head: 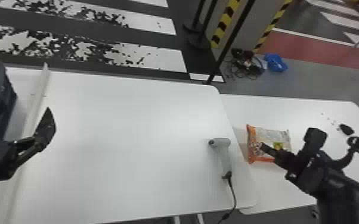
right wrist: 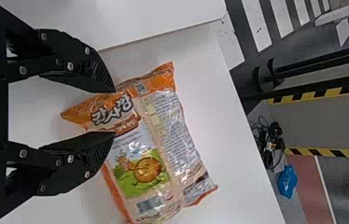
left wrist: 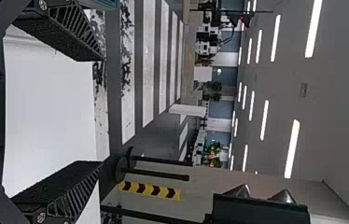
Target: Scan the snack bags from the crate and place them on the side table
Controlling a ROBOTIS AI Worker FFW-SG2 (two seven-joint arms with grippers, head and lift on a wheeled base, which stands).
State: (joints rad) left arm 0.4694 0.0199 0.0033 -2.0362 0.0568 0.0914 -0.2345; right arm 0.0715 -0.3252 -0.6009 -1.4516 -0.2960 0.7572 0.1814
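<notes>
In the head view my left gripper is over the left part of the main table, right of the crate. The left wrist view shows its fingers wide apart with nothing between them; that left gripper is open. My right gripper is above the orange and clear snack bag, which lies flat on the side table. In the right wrist view the right gripper stands open over the orange end of the snack bag. A grey scanner lies near the main table's right edge.
The main table has a raised strip beside the crate. The scanner's cable runs off the front edge. Black stands and a striped pillar rise beyond the tables, with cables and a blue object on the floor.
</notes>
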